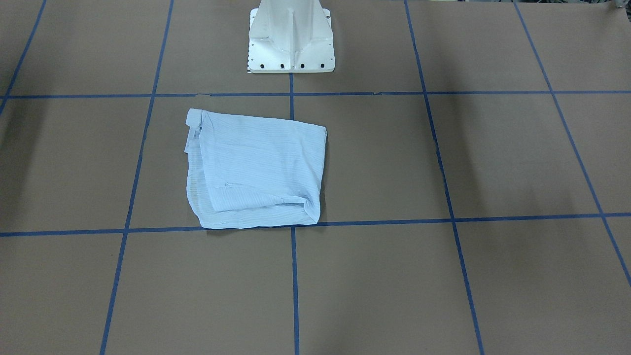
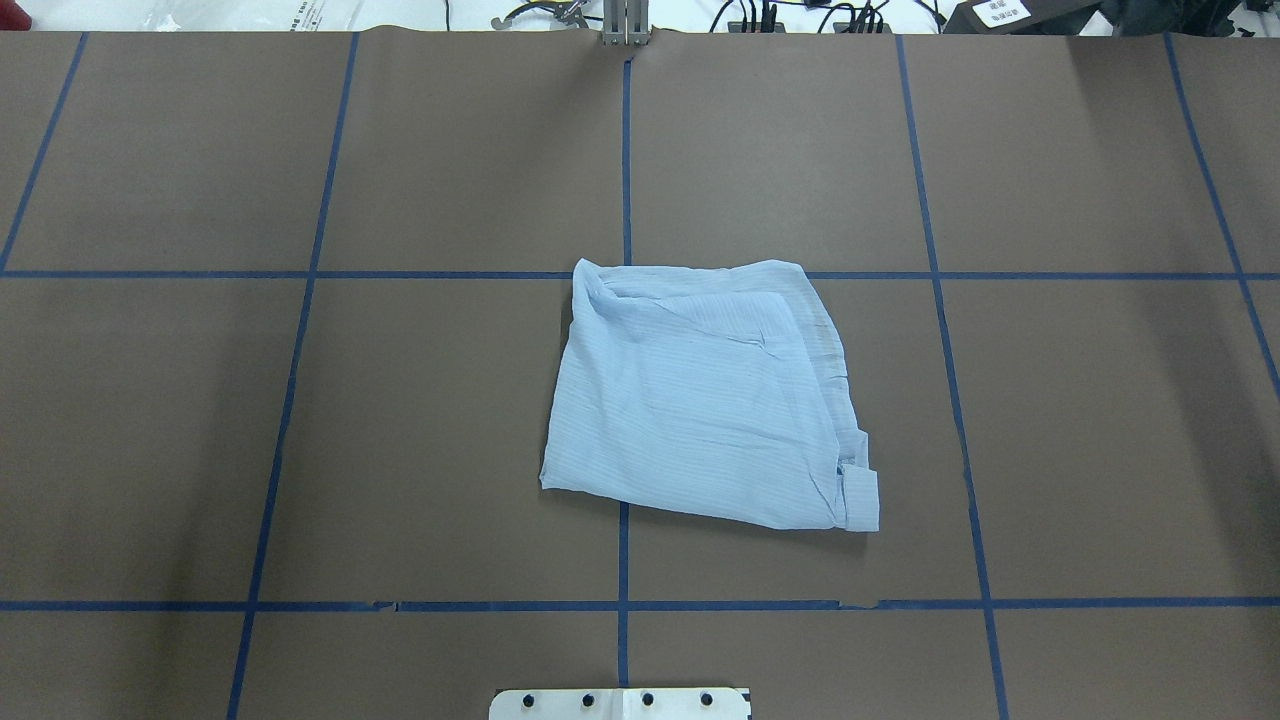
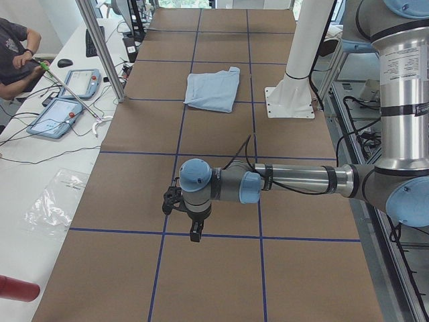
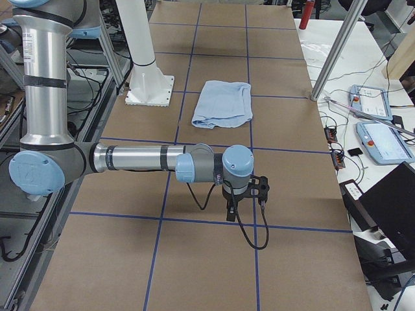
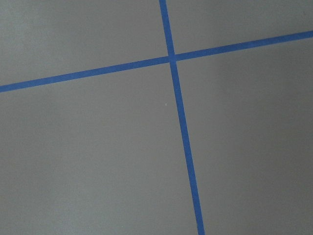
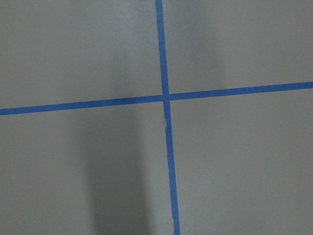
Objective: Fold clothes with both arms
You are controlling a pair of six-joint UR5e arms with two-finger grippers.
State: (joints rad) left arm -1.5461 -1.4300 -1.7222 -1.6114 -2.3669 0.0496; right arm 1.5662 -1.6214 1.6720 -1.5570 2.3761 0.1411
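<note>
The pale-blue striped shirt [image 2: 700, 400] lies folded into a rough square near the table's middle, a cuff at its near right corner. It also shows in the front view [image 1: 256, 170], the left side view [image 3: 213, 87] and the right side view [image 4: 224, 102]. Neither arm touches it. My left gripper [image 3: 195, 233] hangs over bare table far to the left of the shirt, seen only in the left side view. My right gripper [image 4: 229, 212] hangs over bare table far to the right, seen only in the right side view. I cannot tell whether either is open or shut.
The brown table [image 2: 300, 450] is marked with blue tape lines. The white pedestal base [image 1: 291, 44] stands on the near side of the shirt. Operator desks with tablets [image 3: 67, 100] and cables run along the far side. Both wrist views show only tape crossings.
</note>
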